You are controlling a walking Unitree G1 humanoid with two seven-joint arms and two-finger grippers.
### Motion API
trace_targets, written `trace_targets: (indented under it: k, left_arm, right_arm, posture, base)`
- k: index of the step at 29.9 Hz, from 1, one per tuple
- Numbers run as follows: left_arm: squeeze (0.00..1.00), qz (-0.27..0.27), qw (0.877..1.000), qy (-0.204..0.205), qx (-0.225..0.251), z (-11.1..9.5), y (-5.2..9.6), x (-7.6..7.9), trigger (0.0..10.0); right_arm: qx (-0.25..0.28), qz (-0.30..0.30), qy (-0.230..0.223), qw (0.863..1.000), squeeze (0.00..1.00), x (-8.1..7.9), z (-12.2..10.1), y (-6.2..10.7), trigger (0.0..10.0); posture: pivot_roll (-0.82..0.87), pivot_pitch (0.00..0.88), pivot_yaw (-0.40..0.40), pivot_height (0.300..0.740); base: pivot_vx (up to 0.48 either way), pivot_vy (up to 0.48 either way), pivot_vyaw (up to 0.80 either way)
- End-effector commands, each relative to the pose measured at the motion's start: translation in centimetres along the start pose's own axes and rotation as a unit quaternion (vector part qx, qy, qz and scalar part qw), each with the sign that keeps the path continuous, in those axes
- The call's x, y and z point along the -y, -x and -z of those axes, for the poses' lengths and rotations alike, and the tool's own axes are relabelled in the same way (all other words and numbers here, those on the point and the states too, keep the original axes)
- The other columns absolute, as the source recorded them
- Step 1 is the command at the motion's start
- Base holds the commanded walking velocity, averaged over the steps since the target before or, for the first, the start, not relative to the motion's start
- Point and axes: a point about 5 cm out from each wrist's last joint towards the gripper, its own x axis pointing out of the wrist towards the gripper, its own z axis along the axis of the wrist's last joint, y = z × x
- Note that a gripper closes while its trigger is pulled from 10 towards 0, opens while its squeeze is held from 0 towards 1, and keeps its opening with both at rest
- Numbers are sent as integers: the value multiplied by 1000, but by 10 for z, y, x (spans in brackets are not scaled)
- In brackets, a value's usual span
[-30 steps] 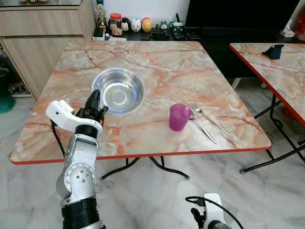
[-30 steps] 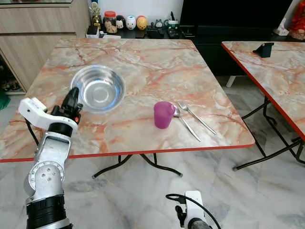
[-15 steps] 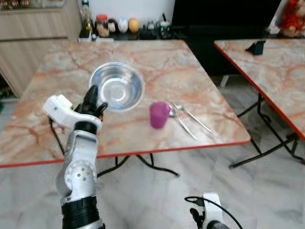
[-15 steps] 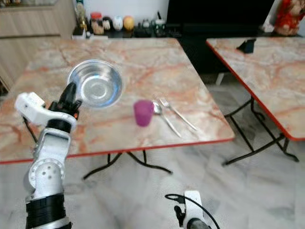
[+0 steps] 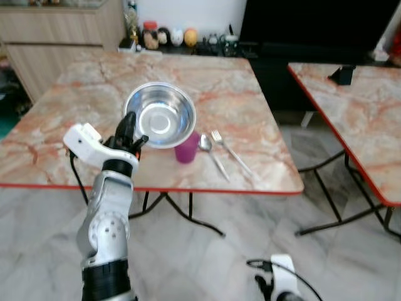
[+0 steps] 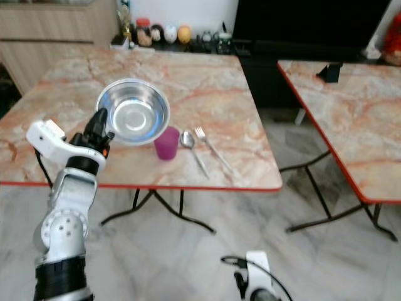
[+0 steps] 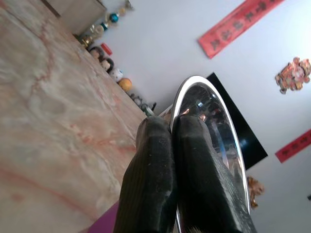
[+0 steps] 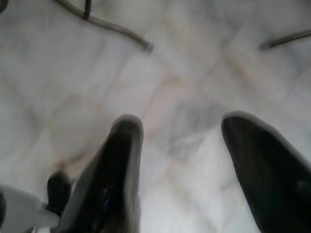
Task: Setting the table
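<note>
Steel bowl (image 5: pixel 160 115): round, polished, unmarked, held well above the marble-pattern table (image 5: pixel 75 106), left of centre. Left gripper (image 5: pixel 130 127): raised on a bent silver arm, fingers pressed together, pinching the bowl's near-left rim. Purple cup (image 5: pixel 186 150): upright, at the bowl's near-right edge. Spoon (image 5: pixel 210 153) and fork (image 5: pixel 229 150): side by side, right of the cup. Red wall banners in the left wrist view: writing unreadable. Right gripper (image 8: pixel 182 145): hanging low over the floor, fingers spread.

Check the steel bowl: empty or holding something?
Empty. The steel bowl shows only bare shiny metal inside, and the left gripper pinches its rim.
</note>
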Motion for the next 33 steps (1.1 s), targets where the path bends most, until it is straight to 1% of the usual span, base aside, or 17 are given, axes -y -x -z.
trace_targets:
  k: [1,6,12,13,33]
  left_arm:
    - [0,0,1000,-4,10,-4,-1,2,10000]
    - [0,-1,1000,-5,13,-5,-1,2,10000]
    - [0,1,1000,-7,13,-5,-1,2,10000]
    - [0,1,1000,-7,13,-5,-2,2,10000]
    - [0,0,1000,-11,9,-4,-2,0,10000]
  right_arm:
    - [-3,-6,-3,1000,0,-4,2,0,10000]
    - [-1,-6,7,1000,0,-4,1,0,10000]
    - [-1,-4,4,1000,0,-4,1,0,10000]
    - [-2,-4,-1,1000,0,-4,2,0,10000]
    - [-1,-5,-10,1000,0,-5,2,0,10000]
  posture:
    - [8,0,-69,719]
    - [6,0,-69,719]
    - [6,0,-68,719]
    - [5,0,-67,719]
    - [-1,0,-64,719]
  base:
    - [0,-442,0]
    - [0,-439,0]
    - [0,-437,467]
    - [0,-439,0]
    - [0,-436,0]
